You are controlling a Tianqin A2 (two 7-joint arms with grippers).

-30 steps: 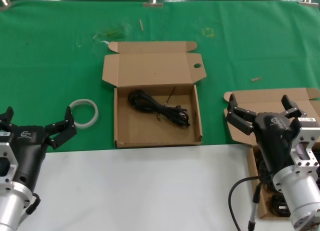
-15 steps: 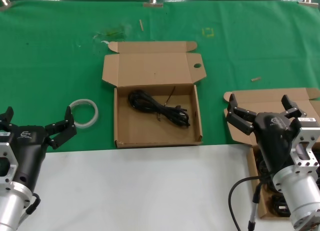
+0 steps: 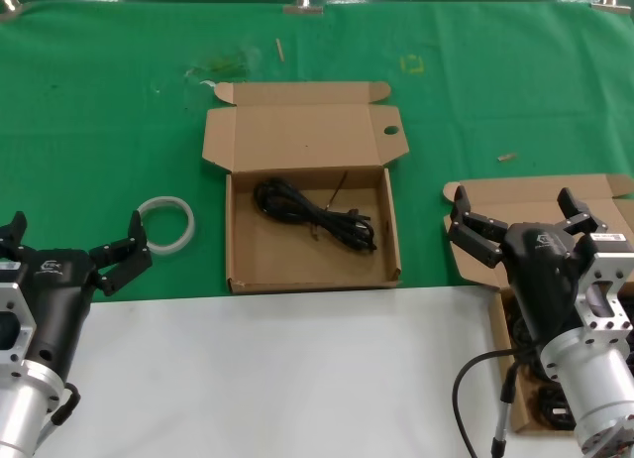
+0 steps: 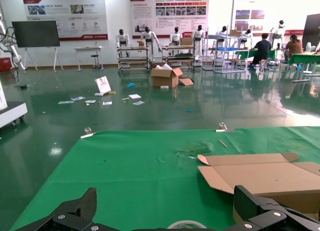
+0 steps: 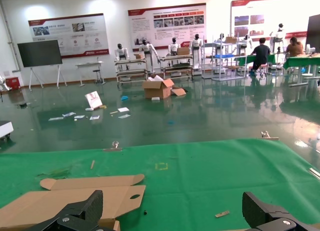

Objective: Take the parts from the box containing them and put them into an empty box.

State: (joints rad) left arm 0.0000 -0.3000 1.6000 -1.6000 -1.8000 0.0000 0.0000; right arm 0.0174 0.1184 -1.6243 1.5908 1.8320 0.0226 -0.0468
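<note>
The holed box lies open on the green cloth at the middle, its lid tab pierced by a hole. One black cable bunch lies inside it. The other box is at the right edge, mostly hidden under my right arm; dark cables show in it beside the arm. My right gripper is open and empty above that box. My left gripper is open and empty at the lower left. The holed box also shows in the left wrist view and the right wrist view.
A white ring lies on the cloth between my left gripper and the holed box; its edge shows in the left wrist view. A white table surface runs along the front. Small scraps lie on the cloth.
</note>
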